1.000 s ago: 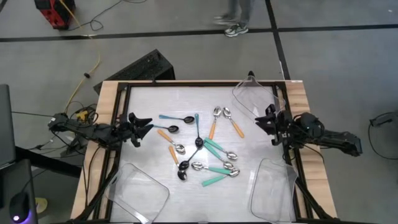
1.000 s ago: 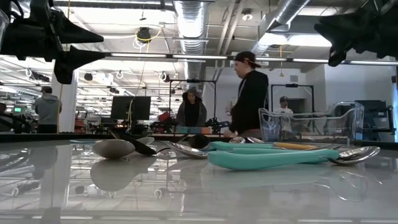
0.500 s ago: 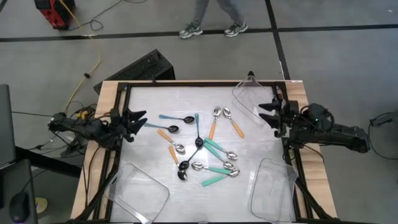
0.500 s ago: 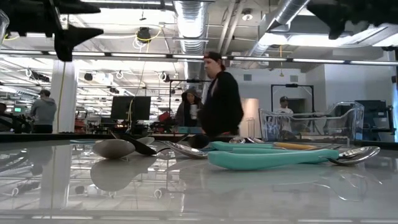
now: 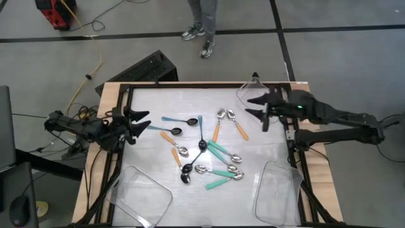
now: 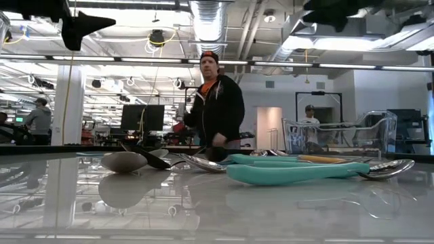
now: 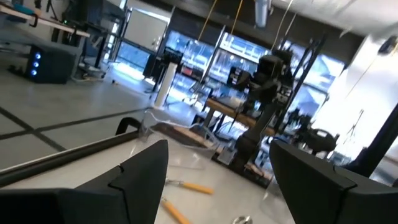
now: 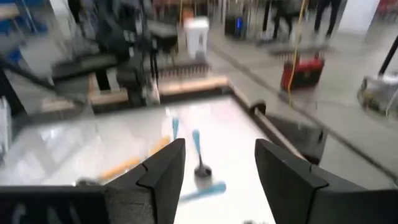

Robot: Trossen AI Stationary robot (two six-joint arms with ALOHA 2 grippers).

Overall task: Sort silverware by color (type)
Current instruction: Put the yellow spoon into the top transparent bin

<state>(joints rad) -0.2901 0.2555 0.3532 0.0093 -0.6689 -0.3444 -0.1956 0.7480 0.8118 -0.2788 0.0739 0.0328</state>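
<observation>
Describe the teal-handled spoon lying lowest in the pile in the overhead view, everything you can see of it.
The wide teal-green-handled spoon with a silver bowl lies flat on the white tabletop at the near edge of the spoon cluster. Its broad, matte handle looks like plastic and points toward the left arm's side; the shiny bowl at the other end looks like metal and sits against the bowl of a neighbouring teal-handled spoon. Whether they touch or overlap I cannot tell. No tool is near it; it is not in any tray.

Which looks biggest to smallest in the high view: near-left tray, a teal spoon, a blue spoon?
1. Near-left tray, by far the largest.
2. Teal spoon and blue spoon: similar length; teal's handle looks wider, otherwise too close to rank.
</observation>
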